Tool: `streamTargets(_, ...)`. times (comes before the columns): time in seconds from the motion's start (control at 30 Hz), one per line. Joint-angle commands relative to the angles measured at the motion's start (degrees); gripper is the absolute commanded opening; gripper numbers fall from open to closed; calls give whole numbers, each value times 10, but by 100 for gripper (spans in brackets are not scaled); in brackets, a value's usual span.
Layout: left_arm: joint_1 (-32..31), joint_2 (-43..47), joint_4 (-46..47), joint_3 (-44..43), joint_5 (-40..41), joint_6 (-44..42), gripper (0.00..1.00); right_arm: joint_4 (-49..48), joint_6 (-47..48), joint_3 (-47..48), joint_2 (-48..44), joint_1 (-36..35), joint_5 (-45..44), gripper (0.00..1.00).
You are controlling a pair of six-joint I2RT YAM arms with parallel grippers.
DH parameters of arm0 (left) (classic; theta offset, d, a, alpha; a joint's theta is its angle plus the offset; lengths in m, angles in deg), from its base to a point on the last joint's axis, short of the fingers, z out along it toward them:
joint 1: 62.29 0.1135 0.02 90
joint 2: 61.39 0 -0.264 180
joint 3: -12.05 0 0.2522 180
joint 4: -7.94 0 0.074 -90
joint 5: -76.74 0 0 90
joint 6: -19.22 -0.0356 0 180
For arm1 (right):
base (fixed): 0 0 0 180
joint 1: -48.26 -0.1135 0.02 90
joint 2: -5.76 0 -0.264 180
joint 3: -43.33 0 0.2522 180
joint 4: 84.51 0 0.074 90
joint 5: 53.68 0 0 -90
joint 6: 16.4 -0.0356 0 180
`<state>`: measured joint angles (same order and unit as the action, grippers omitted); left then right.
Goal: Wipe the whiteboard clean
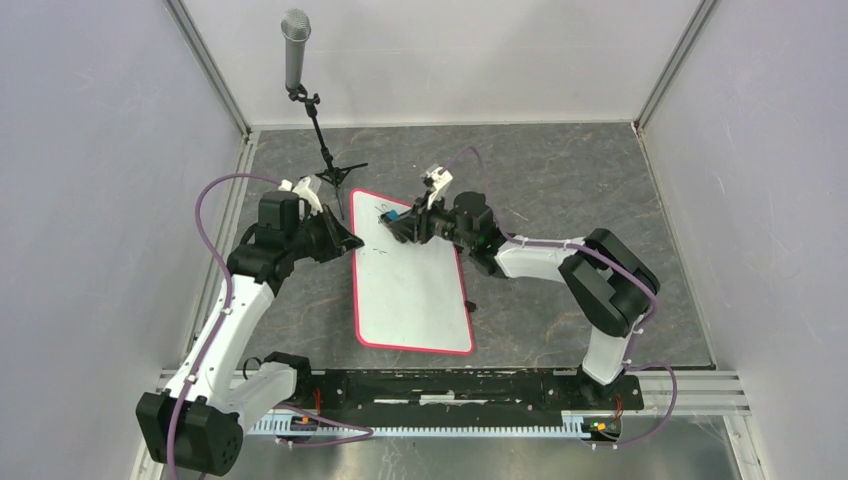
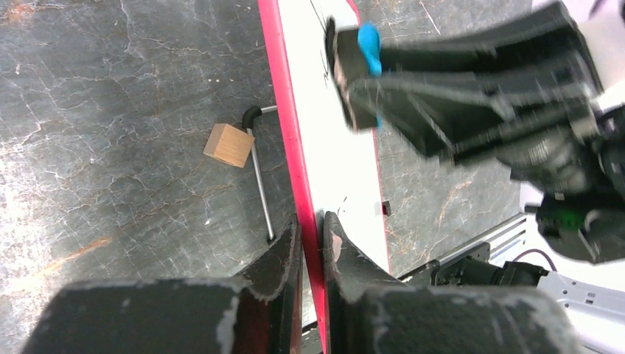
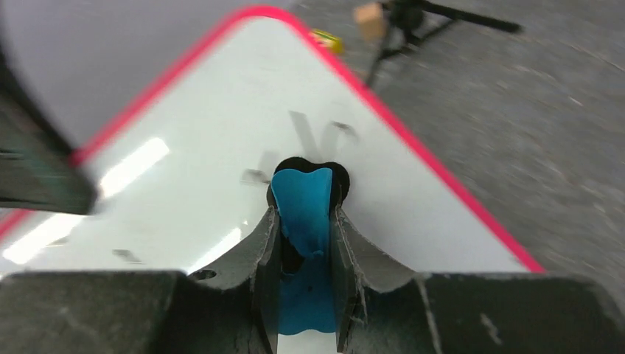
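Observation:
The whiteboard is tilted up from the table, white with a pink-red rim, with faint black marks near its far end. My left gripper is shut on the board's left rim, one finger on each side. My right gripper is shut on the small blue eraser and presses its black pad onto the board's far end, over black writing. The eraser also shows in the left wrist view.
A microphone on a black tripod stand stands just beyond the board's far left corner. A small wooden block and a metal rod lie left of the board. A small yellow thing lies past the far corner.

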<state>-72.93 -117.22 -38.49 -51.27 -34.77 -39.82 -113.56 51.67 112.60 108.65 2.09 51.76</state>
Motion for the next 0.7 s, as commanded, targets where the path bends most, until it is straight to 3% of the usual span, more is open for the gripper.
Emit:
streamTargets(0.0, -7, -15, -12, -1, -10, -92, 2, 124, 16, 1, 42, 56, 15, 23)
streamTargets(0.13, -7, -14, -11, 5, -13, -92, 2, 151, 48, 24, 47, 57, 19, 23)
streamTargets(0.3, -7, -6, -12, 2, -12, -89, 2, 102, 59, -8, 15, 36, 68, 23)
streamTargets(0.53, -8, 2, -11, -5, -18, -76, 2, 162, 235, -19, -50, -59, 129, 23)
streamTargets(0.67, -7, 7, -11, -6, -15, -69, 2, 133, 251, -42, -66, -79, 194, 23)
